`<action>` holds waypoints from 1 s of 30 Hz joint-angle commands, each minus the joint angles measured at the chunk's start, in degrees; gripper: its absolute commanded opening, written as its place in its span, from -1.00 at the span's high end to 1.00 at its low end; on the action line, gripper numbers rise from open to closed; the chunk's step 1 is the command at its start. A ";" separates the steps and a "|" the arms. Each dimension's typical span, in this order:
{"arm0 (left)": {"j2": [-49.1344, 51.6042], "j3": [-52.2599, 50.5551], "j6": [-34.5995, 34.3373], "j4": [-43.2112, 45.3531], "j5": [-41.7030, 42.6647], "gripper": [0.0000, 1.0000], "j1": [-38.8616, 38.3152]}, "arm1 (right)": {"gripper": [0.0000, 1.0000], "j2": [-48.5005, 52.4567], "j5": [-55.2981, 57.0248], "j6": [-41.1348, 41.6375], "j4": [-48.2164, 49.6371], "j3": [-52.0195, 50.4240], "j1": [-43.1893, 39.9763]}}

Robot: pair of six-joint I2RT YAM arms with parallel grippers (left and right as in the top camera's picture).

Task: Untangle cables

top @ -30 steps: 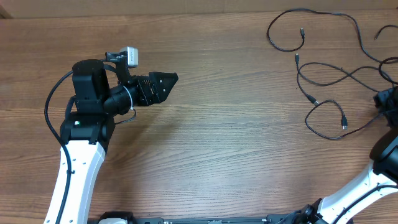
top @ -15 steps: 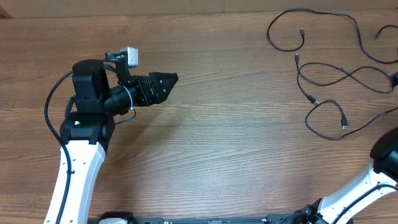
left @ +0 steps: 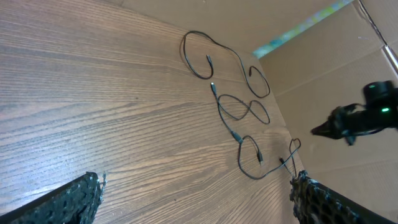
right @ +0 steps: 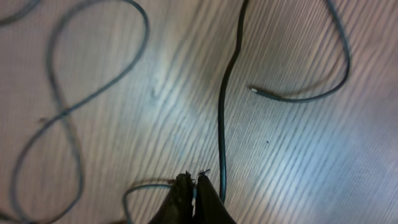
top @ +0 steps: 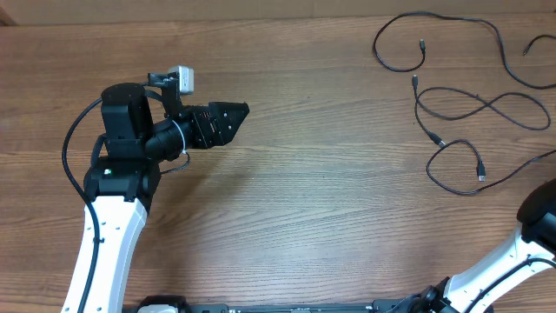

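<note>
1. One wooden table [top: 347, 217] shows in every view. Its right edge is cut off in the overhead view.
2. There are two arms. The left arm [top: 113, 217] shows for most of its length. Of the right arm [top: 530, 235] only the lower links show from above, and the rest runs out of frame.
3. The cables [top: 488, 104] are loose black strands. At least three can be made out, looping over one another, but an exact count is not possible because several run off the right edge. They lie well apart from the left gripper [top: 241, 109], far out ahead of where it points.
4. There are two grippers. The left one has its fingers [left: 68, 202] spread wide, with nothing between them but bare table and the distant strands. The right gripper [right: 193, 186] has its tips pressed together well above the wood. One strand runs just beside the tips and another curves in to meet them. Whether that strand is pinched cannot be told, as the view is blurred.
5. About five small plug ends [top: 480, 174] show from above, all far ahead of the left gripper.
</note>
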 commanded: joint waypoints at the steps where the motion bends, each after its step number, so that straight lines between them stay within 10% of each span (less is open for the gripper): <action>1: 0.26 1.03 1.16 -0.11 -0.09 -0.98 0.00 | 0.92 -0.24 1.01 1.01 2.78 -6.14 -0.31; 16: 0.26 1.03 1.57 -0.09 -0.11 -0.99 0.00 | 0.93 -0.28 1.16 0.31 15.45 -20.37 -0.50; 30: 0.26 1.03 2.64 -0.15 -0.07 -0.98 0.00 | 0.93 -0.37 1.70 1.99 -9.51 14.21 -0.61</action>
